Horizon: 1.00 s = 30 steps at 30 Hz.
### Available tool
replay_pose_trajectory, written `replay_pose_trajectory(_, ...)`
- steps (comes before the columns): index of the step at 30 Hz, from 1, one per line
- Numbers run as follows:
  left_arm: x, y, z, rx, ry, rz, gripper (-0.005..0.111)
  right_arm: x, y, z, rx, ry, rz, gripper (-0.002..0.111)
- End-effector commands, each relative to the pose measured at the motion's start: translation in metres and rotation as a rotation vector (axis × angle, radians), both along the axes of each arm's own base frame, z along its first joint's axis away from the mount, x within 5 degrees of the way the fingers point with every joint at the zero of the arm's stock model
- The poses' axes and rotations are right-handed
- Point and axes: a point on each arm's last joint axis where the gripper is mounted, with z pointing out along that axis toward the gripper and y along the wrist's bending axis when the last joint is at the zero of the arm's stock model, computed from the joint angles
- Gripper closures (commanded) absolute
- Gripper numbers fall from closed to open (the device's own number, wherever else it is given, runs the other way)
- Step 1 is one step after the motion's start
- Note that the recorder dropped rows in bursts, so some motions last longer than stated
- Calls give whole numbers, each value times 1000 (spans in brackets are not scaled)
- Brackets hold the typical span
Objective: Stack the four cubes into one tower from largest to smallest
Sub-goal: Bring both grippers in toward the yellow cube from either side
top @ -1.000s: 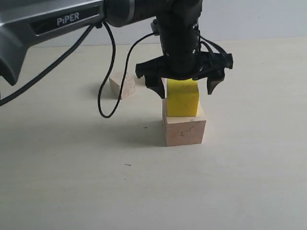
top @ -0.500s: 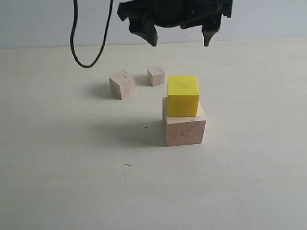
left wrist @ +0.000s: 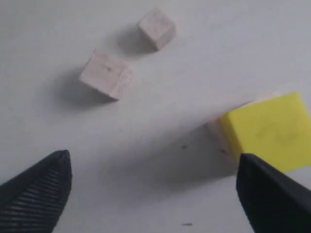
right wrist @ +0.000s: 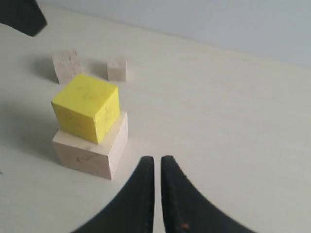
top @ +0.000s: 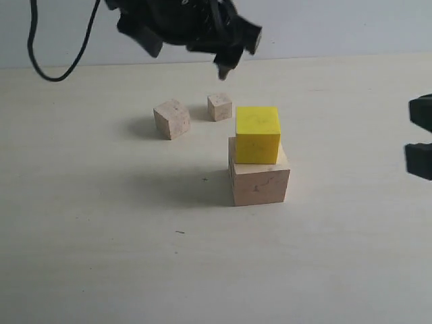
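Over the pale tabletop [top: 101, 256], before a grey wall [top: 337, 27], left fingers [left wrist: 39, 189] gape, right fingers [right wrist: 141, 194] nearly touch.

Left fingers [left wrist: 36, 194] wide apart; small wooden cube [left wrist: 106, 75] near tiniest cube [left wrist: 156, 28]; yellow cube [left wrist: 267, 131] well apart

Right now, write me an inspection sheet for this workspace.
Surface: pale table, a few tiny dark specks.
Job's things: yellow cube sits on large pale cube; small wooden cube and tiniest cube stand apart on the table, unstacked.
Clutter: nothing seen.
Claws: left claw open, empty, hanging above the table; right claw nearly closed, empty, beside the stack.
Cables: black cable looping from the left arm.
Surroundings: plain pale wall behind.
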Motion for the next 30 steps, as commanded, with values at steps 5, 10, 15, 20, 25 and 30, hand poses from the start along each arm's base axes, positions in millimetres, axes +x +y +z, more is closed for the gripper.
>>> replay_pose_trajectory(5,-7,38,-41,50,168,36,22,41,35,-30,-158,257,-21,105)
replay_pose_trajectory(10,1,53,-63,-47,264,76,71,63,48,-40,-176,303,-31,108)
replay_pose_trajectory(15,7,54,-73,-158,253,102,104,80,45,-49,-110,331,-51,108)
replay_pose_trajectory(20,12,40,-86,-274,269,105,104,96,37,-58,-8,371,-81,108)
replay_pose_trajectory(25,19,27,-104,-404,332,139,104,115,30,-72,78,436,-89,108)
replay_pose_trajectory(30,27,28,-119,-432,368,182,104,133,27,-84,177,518,-77,108)
